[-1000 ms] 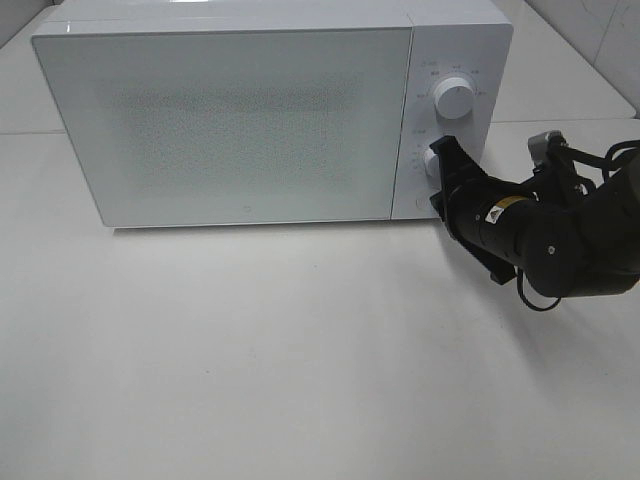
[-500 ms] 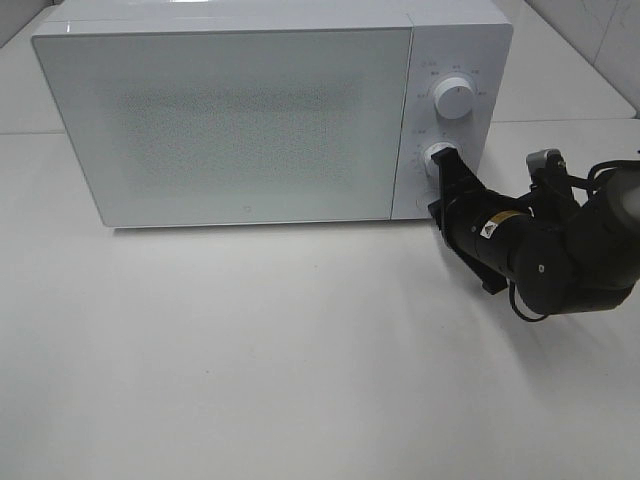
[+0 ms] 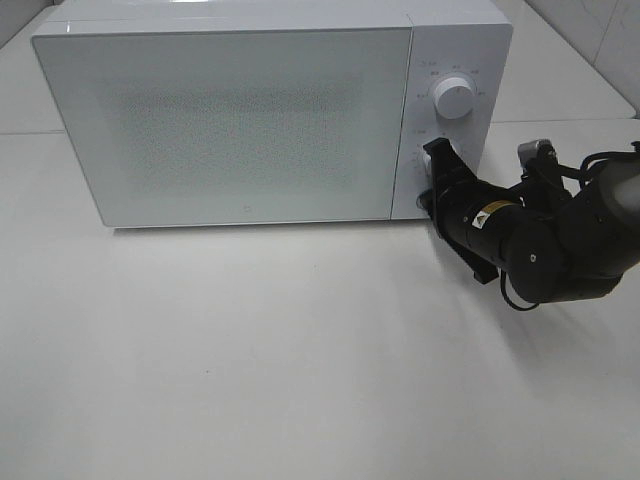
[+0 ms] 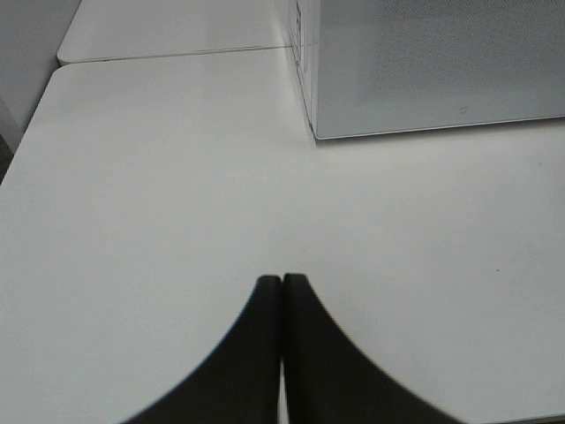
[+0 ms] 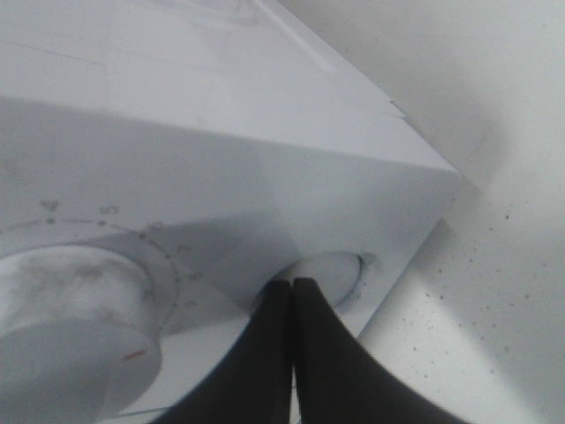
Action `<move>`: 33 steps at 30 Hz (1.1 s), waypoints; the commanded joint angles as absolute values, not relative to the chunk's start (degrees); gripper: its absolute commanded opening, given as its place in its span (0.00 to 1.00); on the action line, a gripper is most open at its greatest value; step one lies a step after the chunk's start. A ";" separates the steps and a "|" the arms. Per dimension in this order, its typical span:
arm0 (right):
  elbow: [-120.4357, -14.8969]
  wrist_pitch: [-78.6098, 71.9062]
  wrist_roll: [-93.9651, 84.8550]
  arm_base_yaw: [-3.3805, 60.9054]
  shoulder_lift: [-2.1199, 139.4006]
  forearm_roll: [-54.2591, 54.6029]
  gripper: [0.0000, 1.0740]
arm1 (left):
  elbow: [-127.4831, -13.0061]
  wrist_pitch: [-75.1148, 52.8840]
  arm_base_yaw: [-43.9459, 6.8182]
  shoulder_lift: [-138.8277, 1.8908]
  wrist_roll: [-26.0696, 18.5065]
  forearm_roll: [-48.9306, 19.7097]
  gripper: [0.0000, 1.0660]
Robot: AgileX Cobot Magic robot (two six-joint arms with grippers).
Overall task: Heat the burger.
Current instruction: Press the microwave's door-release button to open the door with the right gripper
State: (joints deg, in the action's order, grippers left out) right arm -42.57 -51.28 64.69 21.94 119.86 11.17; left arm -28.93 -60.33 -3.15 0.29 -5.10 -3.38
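Pressing the clenched right tool [image 3: 434,156], gripping nothing, tip-first against the microwave's lower dial [image 5: 335,269].
Working under the upper dial [image 3: 455,97], just inside the right front edge of the microwave [image 3: 250,120]; hovering the left tool [image 4: 282,281], pinched shut and empty, over open surface [image 3: 250,350] stretching wide before the shut door; burger not showing in any view, whereabouts impossible to tell.

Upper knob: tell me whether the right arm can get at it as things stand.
Probably yes. The right end effector, shut, sits at the lower knob, just below the upper knob, and nothing stands between them on the microwave's front.
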 commanded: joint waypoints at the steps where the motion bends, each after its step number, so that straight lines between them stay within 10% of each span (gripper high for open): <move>1: -44.98 -54.26 64.80 21.89 119.52 11.40 0.00 | -28.88 -59.64 -3.09 0.63 -5.21 -3.55 0.00; 33: -50.13 -57.24 64.63 21.89 119.52 11.92 0.00 | -28.88 -59.64 -3.09 0.63 -5.21 -3.55 0.00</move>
State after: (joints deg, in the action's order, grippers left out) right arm -45.95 -46.64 64.57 22.29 120.61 13.41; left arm -28.93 -60.33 -3.15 0.29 -5.10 -3.38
